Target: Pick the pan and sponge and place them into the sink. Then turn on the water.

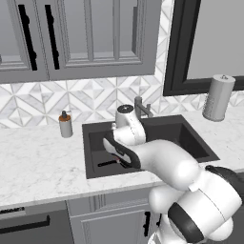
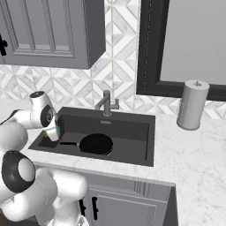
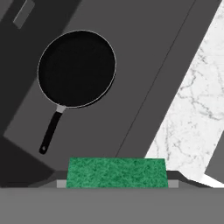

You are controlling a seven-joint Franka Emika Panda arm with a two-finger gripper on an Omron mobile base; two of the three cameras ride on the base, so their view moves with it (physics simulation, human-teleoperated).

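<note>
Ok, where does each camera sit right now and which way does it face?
Left base view: behind the arm, to its left, facing the sink and faucet; white arm rises lower right.
Right base view: behind, to its right, same sink, pan on its floor; arm lower left, gripper over the sink's left end.
Hand view: looks down the gripper into the basin; green sponge between the fingers, above the pan.
Shared: sink, pan.
</note>
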